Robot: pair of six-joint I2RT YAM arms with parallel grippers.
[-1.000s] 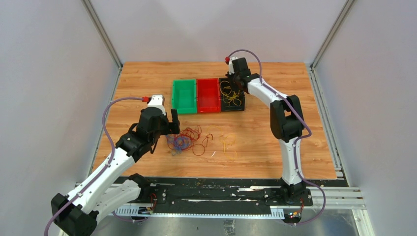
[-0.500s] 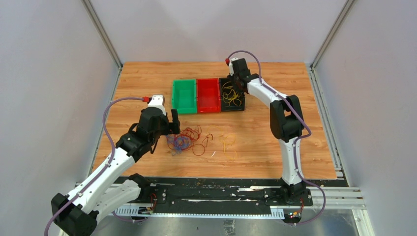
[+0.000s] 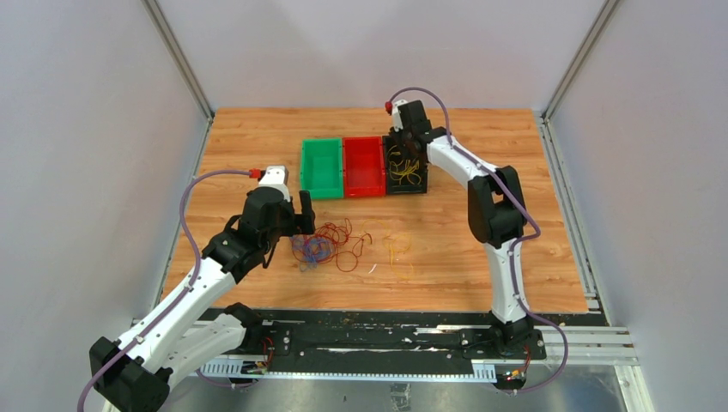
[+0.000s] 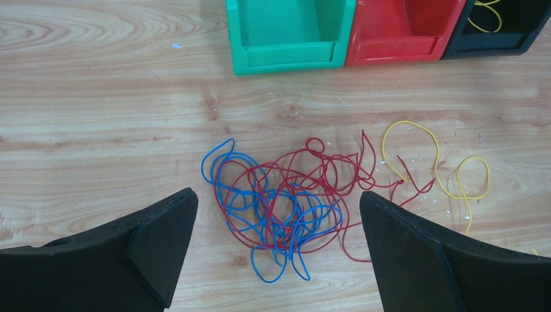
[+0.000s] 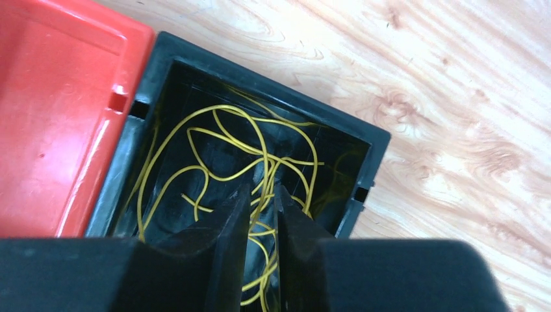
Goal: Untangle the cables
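The left tool (image 4: 276, 200) hangs well above the bench (image 3: 257, 137) with its two black fingers (image 4: 162, 234) spread wide apart and nothing between them. Directly below that gap lies the tangle of red and blue cables (image 4: 260, 195), a loose knot of looped strands resting flat on the wood, red threaded through blue. Just to its right, touching the outer red strands, a loose yellow cable (image 4: 436, 159) curls in two open loops.

Further back three small bins stand side by side in a row, touching: a green bin (image 4: 286, 55), a red bin (image 4: 396, 49) and a black bin (image 5: 273, 88). The right arm reaches out to the black one, and the right tool (image 5: 262, 195) dips inside its walls. Its fingers are drawn in to a thin slit, with strands of the yellow cables (image 5: 214, 133) caught in that slit. The rest of that bundle sprawls over the black floor of the bin.
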